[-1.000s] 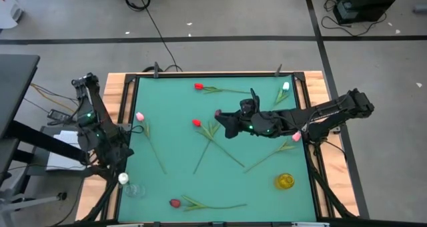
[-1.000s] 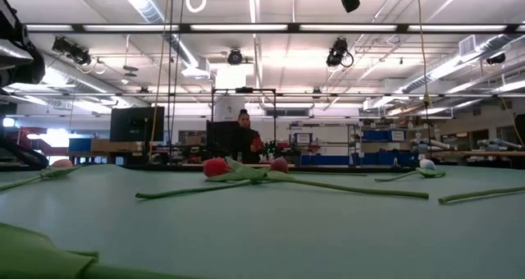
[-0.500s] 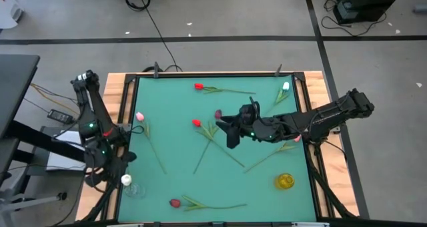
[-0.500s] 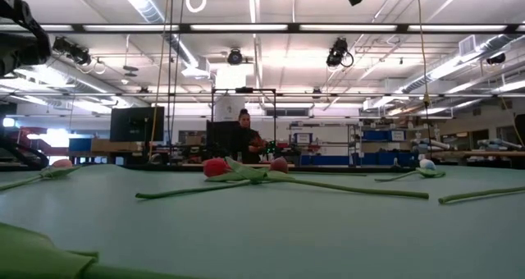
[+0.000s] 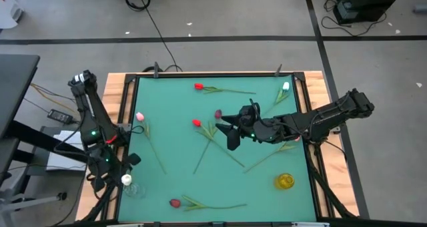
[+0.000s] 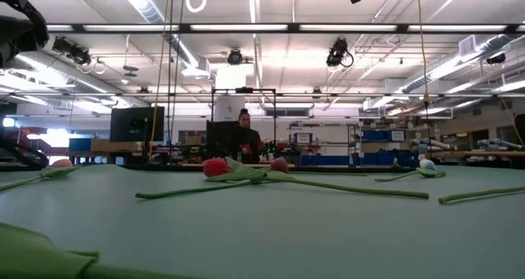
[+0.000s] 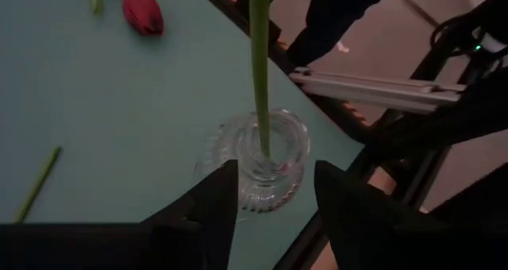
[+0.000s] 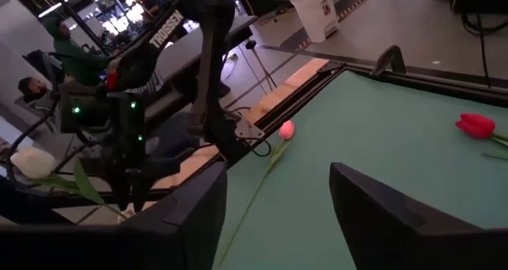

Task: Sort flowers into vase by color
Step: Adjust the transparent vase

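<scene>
Left hand (image 7: 266, 198): spread, above clear ribbed glass vase (image 7: 260, 160) holding white tulip's green stem (image 7: 259, 63), lower left.
Right hand (image 5: 229, 130): spread, mid-tabletop (image 5: 173, 93).

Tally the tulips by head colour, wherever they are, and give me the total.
Red: 3, at the far edge, mid-table and the near edge.
Pink: 2, near the left rim and near the right rim.
White: 2, at the far right and in the clear vase.
Dark maroon: 1.
Total: 8.
</scene>
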Controlling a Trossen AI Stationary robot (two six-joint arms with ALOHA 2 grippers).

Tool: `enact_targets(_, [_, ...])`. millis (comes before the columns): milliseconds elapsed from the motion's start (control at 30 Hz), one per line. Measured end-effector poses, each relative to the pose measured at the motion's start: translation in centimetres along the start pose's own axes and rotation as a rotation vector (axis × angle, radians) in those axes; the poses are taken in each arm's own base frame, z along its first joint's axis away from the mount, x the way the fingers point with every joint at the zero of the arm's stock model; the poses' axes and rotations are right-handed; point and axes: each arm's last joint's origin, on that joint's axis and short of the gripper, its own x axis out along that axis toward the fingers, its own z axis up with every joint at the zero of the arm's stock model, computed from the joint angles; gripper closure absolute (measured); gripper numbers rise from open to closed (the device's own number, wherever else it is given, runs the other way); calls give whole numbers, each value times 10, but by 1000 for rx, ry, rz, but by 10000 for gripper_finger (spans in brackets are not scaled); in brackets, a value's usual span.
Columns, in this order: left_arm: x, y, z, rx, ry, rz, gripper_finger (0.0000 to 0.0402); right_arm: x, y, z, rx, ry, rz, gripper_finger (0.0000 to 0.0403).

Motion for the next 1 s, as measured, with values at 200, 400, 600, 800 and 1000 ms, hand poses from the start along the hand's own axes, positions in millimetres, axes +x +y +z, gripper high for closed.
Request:
enact_targets(200, [8,-2,6,21,-34,33,167,0,0,0,1,0,0,165])
enact_targets(400, [17,-2,6,69,2,55,129,0,0,0,1,0,0,165])
enact_targets(600, [24,-2,6,164,31,64,163,0,0,0,2,0,1,165])
enact_targets(800, [24,-4,9,222,0,63,241,0,0,0,1,0,1,165])
enact_targets(1000, [25,2,12,244,-23,163,262,0,0,0,1,1,3,165])
